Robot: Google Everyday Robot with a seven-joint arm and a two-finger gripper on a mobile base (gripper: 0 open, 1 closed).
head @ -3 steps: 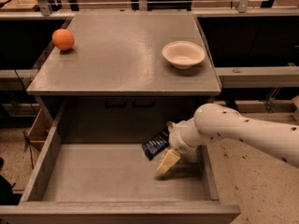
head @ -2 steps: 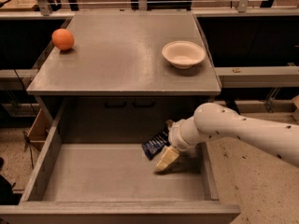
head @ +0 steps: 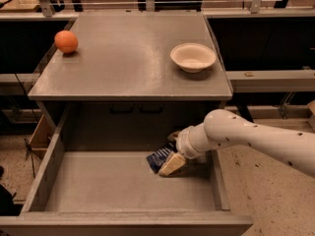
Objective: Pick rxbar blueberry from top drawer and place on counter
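Tool [head: 170,162] sat low in top drawer [head: 123,186], rxbar blueberry [head: 158,157] against its tip. Couldn't tell if it was clamped. Needed a firm hold, then a straight lift to the counter [head: 128,58] above.

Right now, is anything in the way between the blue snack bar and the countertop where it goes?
Nothing visible blocks it. The hand is down in the top drawer at the rxbar blueberry. The counter holds only an orange back left and a bowl right; its middle is bare.
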